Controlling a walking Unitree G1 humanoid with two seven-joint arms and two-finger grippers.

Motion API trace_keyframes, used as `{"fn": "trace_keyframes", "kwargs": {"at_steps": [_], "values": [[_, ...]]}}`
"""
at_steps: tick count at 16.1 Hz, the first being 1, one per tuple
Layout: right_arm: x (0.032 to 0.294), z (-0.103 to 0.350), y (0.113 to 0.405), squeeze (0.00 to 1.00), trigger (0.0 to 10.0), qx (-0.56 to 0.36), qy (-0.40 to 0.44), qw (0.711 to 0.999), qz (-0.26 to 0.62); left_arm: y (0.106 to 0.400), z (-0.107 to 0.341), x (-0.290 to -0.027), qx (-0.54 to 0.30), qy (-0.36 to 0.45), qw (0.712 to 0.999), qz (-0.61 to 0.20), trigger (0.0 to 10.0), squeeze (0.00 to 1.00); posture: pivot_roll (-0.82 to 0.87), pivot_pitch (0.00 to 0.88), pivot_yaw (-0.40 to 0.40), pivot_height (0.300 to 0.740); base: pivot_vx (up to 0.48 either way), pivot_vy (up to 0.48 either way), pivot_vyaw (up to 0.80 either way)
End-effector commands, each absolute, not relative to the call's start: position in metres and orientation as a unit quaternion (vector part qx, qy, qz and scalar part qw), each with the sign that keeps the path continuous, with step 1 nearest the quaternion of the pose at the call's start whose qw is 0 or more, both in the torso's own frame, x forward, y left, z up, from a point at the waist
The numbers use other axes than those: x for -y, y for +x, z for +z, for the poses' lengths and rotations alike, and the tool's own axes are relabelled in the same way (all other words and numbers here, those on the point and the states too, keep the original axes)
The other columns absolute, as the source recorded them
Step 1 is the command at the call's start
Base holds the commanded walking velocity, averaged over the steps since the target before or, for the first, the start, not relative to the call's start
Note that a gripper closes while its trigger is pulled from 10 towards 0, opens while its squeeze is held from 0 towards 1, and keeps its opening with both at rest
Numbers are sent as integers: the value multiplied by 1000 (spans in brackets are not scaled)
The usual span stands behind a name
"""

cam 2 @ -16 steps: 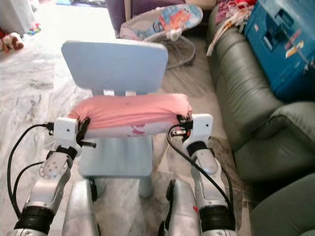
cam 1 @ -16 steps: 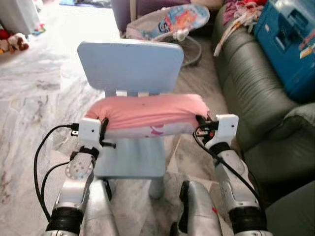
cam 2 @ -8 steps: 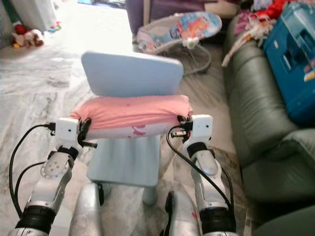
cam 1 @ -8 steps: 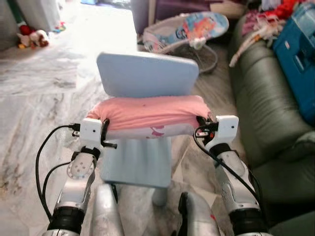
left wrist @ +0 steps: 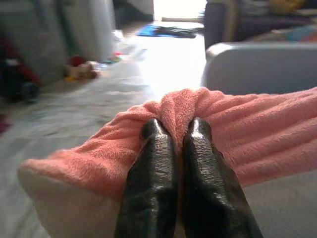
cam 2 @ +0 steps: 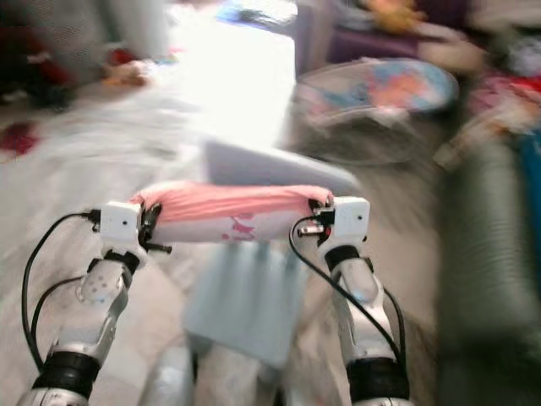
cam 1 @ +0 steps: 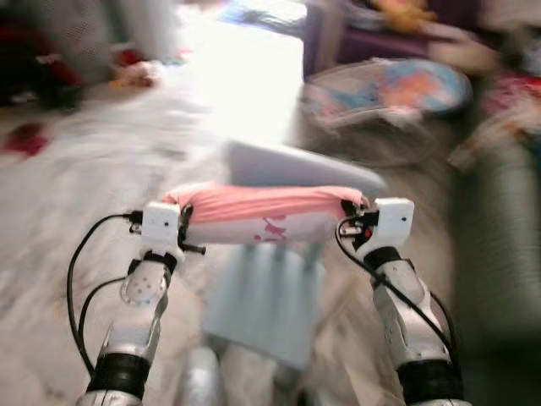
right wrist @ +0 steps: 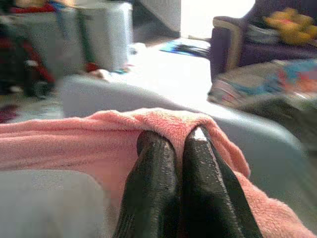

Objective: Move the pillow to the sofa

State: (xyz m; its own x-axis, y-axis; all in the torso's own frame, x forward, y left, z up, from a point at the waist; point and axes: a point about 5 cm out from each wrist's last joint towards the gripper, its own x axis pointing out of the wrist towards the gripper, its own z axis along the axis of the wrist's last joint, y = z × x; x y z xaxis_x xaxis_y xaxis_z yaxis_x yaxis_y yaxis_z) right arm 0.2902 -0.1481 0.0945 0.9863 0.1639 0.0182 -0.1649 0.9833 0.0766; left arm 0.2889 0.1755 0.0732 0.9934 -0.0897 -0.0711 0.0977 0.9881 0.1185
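Carry step, pillow in hand. My left gripper [left wrist: 171, 148] was pinched tight on a fold of pink fleece at one end of the pillow [cam 1: 264, 213]; my right gripper [right wrist: 173, 148] was clamped on a fold at the other end. The pillow hung stretched level between both arms across the centre of the head frame, clear above the seat of the light blue chair [cam 1: 269, 292]. Head views were smeared with motion blur, so detail was poor. The dark sofa [cam 1: 499, 245] lay along the right edge of the frame, well apart from the pillow. Judgement: lift done, transport under way. Next move calls for turning toward the right, holding both pinches evenly, then lowering onto the sofa seat.
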Motion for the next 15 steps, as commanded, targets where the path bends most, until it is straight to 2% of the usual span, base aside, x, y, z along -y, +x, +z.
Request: {"fn": "trace_keyframes", "kwargs": {"at_steps": [1, 15], "values": [[170, 105, 291, 0, 10000, 32, 35, 998, 34, 287, 70, -187, -45, 62, 997, -14, 10000, 0, 10, 0, -59, 740, 0, 0, 0], [169, 97, 285, 0, 10000, 6, 49, 998, 23, 278, 62, -178, -87, 35, 995, -27, 10000, 0, 16, 0, -71, 740, 0, 0, 0]]}}
